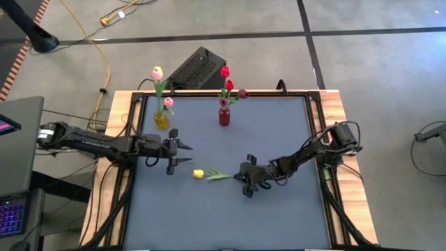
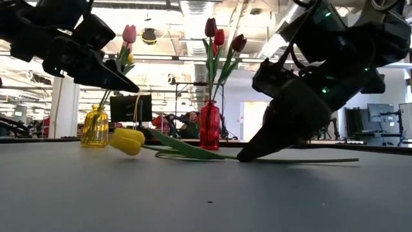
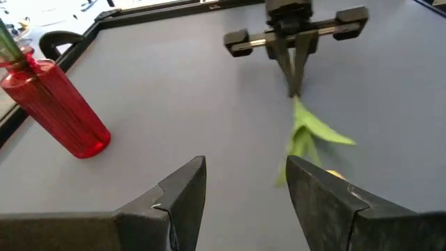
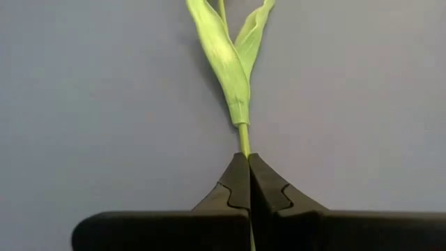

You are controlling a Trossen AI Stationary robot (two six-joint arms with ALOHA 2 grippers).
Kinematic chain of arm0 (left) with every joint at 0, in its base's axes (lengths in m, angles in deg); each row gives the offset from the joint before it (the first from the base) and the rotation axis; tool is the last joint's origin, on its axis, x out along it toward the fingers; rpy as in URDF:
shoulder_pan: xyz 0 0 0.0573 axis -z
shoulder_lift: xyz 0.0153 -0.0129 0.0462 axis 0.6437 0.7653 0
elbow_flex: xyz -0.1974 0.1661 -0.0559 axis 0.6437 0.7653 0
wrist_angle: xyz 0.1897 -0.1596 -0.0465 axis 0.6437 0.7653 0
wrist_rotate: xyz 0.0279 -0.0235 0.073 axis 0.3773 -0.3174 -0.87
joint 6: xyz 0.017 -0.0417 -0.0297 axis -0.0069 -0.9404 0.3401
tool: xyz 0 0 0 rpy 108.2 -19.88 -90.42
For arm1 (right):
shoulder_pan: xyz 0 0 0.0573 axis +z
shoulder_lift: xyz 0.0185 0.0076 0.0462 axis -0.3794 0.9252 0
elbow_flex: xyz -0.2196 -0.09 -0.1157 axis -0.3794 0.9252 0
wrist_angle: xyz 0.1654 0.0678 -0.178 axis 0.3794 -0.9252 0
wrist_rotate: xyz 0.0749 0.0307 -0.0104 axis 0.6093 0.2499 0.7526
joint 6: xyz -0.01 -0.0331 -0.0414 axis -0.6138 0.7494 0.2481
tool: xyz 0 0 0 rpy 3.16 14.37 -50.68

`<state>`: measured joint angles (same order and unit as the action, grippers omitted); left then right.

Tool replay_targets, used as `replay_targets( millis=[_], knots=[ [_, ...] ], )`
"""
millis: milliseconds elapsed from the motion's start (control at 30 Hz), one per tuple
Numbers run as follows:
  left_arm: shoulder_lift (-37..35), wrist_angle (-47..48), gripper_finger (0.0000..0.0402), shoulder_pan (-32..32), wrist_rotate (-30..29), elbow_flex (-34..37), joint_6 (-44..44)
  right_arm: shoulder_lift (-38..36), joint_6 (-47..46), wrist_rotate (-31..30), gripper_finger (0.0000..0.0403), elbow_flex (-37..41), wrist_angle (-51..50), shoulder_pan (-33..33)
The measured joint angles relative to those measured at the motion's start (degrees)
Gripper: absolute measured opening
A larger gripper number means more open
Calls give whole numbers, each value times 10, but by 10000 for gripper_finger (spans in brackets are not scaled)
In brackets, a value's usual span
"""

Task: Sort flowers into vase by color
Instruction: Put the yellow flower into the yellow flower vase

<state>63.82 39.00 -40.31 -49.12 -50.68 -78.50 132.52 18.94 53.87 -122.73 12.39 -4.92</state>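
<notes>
The right gripper (image 1: 245, 183) is pinching the thin green stem of the yellow tulip (image 1: 199, 173), which is lying flat on the grey table (image 1: 279, 132). In the right wrist view its two dark fingers (image 4: 237, 183) are pressing together on the stem just behind the leaves (image 4: 230, 56). From this claw the flower is running straight ahead, its long axis pointing toward the left arm: leaves first, then the yellow head at the far end, well apart from the fingertips. The low view is showing the gripper tip down at table level, with the stem trailing out behind it as well.

The left gripper (image 1: 182, 153) is hovering with its fingers spread and empty, near the yellow head and slightly to the vase side of it. Beyond it, the yellow vase (image 1: 162, 120) is already holding pink tulips (image 1: 157, 73), while the red vase (image 1: 224, 116) is holding red and maroon ones (image 1: 226, 72).

The right arm has the flower in hand. Lifting will likely leave the head drooping forward of the claw, since the grip is well back from the head.
</notes>
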Motion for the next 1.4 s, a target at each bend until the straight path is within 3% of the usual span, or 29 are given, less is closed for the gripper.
replay_targets(
  millis=[467, 800, 1000, 1233, 1400],
  knots=[
    [-51, 12, 187, -20, 15, 0, -4, 1, 91, 1, 16, 0, 159, 23],
    [-63, 33, 187, -20, 9, 0, -5, -1, 246, 128, 16, -1, 319, 34],
    [-63, 35, 187, -20, 9, 0, -5, -1, 356, 144, 16, -5, 377, 52],
    [-63, 35, 187, -20, 4, 0, 0, -1, 435, 217, 16, -63, 354, 72],
    [-63, 34, 187, -20, 4, 0, 3, -1, 428, 220, 16, -105, 259, 69]
  ],
)
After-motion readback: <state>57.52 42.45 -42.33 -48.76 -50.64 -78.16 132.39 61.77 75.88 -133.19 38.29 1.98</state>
